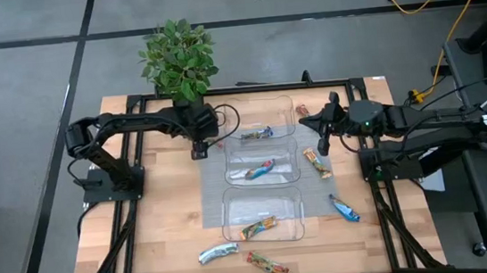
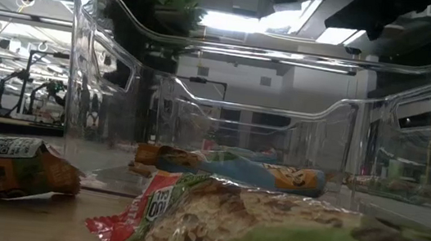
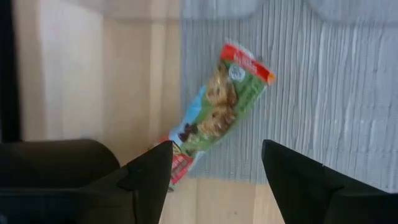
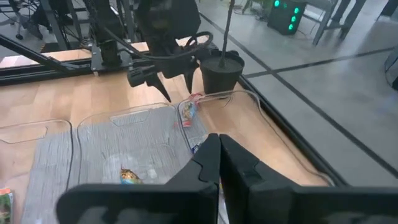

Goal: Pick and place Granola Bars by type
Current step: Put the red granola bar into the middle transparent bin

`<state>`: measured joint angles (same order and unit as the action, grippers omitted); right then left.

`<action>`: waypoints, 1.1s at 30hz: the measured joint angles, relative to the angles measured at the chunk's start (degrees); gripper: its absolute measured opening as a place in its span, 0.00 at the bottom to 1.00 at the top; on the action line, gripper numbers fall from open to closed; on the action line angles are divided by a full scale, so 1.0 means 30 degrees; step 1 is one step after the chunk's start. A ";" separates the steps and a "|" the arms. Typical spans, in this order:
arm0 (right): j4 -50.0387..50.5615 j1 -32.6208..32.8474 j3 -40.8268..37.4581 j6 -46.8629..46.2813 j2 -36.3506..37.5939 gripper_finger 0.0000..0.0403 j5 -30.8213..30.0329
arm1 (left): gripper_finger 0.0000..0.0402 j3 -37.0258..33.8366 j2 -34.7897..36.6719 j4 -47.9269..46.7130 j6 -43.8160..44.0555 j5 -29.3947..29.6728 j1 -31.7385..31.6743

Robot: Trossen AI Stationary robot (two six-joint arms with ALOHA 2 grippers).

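Observation:
My left gripper point(image 1: 200, 148) hangs open over a red-and-green granola bar point(image 3: 221, 106), which lies flat half on the grey mat and half on the wood beside the far tray point(image 1: 260, 117). The right wrist view shows those fingers point(image 4: 163, 79) pointing down just above that bar point(image 4: 188, 112). My right gripper point(image 4: 217, 155) is shut and empty, right of the far tray point(image 1: 321, 127). One bar lies in each of the three clear trays point(image 1: 257, 134) point(image 1: 260, 170) point(image 1: 259, 228). Loose bars lie on the table: orange-gold point(image 1: 317, 163), blue point(image 1: 344, 207), blue-silver point(image 1: 217, 252), red-multicoloured point(image 1: 266, 263).
A potted plant point(image 1: 181, 62) stands at the far edge, just behind my left gripper. Another red bar point(image 1: 301, 110) lies near my right gripper. The three trays sit in a row, only the middle one wholly on the grey mat point(image 1: 213, 189). The low view looks through the near tray's wall point(image 2: 88, 80).

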<state>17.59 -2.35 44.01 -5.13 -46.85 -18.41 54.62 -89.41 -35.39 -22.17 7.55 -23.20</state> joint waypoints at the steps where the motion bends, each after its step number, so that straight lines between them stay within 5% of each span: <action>1: 0.0174 0.0007 0.0000 -0.0214 0.0000 0.02 0.0000 | 0.60 -0.0282 -0.0007 0.0339 -0.0029 -0.0041 -0.0080; 9: 0.0517 0.0007 0.0000 -0.0620 0.0000 0.02 0.0000 | 0.60 -0.1889 -0.0015 0.3909 -0.1375 -0.0138 -0.0087; 33: 0.0510 0.0006 0.0000 -0.1124 0.0000 0.02 -0.0007 | 0.60 -0.3017 -0.0793 0.5627 -0.2450 -0.1641 -0.2271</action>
<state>19.11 -2.33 44.01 -8.50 -46.85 -18.44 45.57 -91.79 -18.51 -29.52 2.63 -30.01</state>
